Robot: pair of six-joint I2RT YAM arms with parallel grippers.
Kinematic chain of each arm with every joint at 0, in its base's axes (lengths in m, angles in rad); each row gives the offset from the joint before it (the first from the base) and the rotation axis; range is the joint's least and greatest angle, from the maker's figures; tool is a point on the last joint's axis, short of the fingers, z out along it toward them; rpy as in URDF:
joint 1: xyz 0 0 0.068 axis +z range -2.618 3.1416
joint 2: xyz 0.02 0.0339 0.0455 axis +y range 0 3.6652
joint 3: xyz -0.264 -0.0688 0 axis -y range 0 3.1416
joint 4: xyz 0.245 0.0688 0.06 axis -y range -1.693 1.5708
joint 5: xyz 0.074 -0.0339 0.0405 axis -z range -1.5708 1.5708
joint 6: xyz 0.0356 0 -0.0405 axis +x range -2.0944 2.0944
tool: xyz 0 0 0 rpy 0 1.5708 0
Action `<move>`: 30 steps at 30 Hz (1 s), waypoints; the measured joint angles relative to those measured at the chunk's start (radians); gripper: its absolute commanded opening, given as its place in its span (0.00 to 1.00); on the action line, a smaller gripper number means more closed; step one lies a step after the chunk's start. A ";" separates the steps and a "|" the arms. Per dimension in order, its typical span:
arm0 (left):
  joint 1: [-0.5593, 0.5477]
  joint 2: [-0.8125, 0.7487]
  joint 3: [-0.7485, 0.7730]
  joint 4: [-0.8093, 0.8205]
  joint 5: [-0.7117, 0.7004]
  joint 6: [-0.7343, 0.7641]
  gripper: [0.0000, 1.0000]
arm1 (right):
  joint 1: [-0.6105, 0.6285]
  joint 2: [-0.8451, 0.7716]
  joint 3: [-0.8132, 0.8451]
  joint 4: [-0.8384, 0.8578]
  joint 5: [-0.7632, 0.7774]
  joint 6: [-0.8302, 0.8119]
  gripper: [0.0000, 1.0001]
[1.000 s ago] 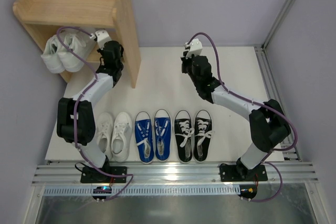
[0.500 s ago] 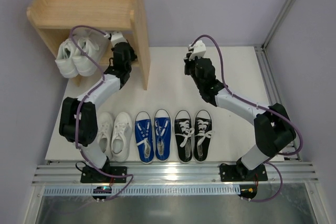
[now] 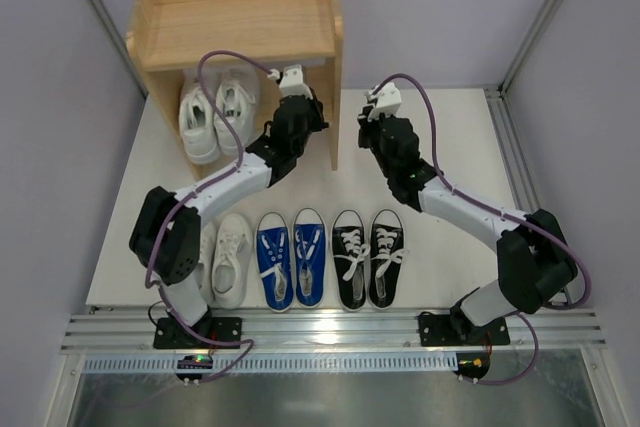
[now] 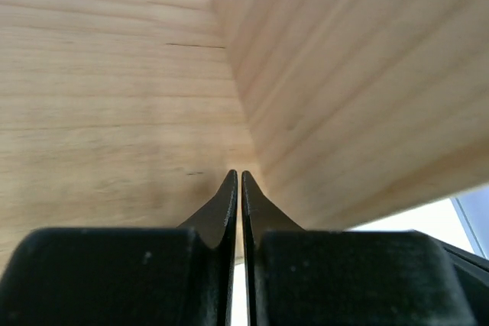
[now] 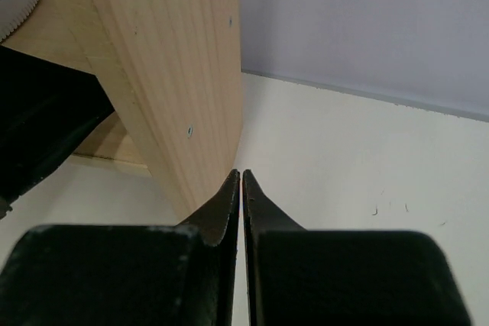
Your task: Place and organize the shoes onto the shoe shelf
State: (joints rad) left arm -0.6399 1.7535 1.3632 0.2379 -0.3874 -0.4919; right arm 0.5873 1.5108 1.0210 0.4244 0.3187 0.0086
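Seen from above, the shoe shelf [image 3: 240, 17] stands in the upper middle of the frame, slightly left of centre, on the white table [image 3: 440, 137]. One white pair [image 3: 215, 112] sits on its lower tier, toes toward the bottom of the frame. The top tier is bare wood. Along the lower part of the frame three more pairs lie in a row, side by side: a second white pair [image 3: 220, 257] at the left, the blue pair [image 3: 292, 257] in the middle and the black pair [image 3: 368, 257] to its right, well apart from the shelf. The left arm [image 3: 215, 187] reaches up into the shelf's lower opening near the right side panel. The right arm [image 3: 455, 202] bends toward that panel from the outside. In the left wrist view, the left gripper [image 4: 236, 177] is clenched, its tips pressed together on nothing and pointing into an inner corner of the pale wood. In the right wrist view, the right gripper [image 5: 238, 177] is likewise clenched and empty, its tips just before the near edge of the side panel. A sliver of white sole shows at the upper left.
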 measured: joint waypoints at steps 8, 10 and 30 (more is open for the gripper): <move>0.008 -0.176 -0.101 -0.098 -0.101 0.005 0.39 | 0.000 -0.125 -0.071 -0.034 -0.009 0.010 0.04; 0.008 -0.277 -0.129 -0.144 -0.132 0.014 0.52 | 0.004 -0.159 -0.090 -0.053 -0.026 0.021 0.07; 0.008 -0.998 -0.428 -1.101 -0.105 -0.265 0.91 | 0.285 -0.333 -0.218 -0.360 -0.084 0.184 0.89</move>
State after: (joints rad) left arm -0.6323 0.7555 0.9348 -0.8627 -0.4923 -0.7570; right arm 0.8722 1.1778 0.8028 0.0639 0.2348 0.1925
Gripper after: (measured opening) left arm 0.910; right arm 0.876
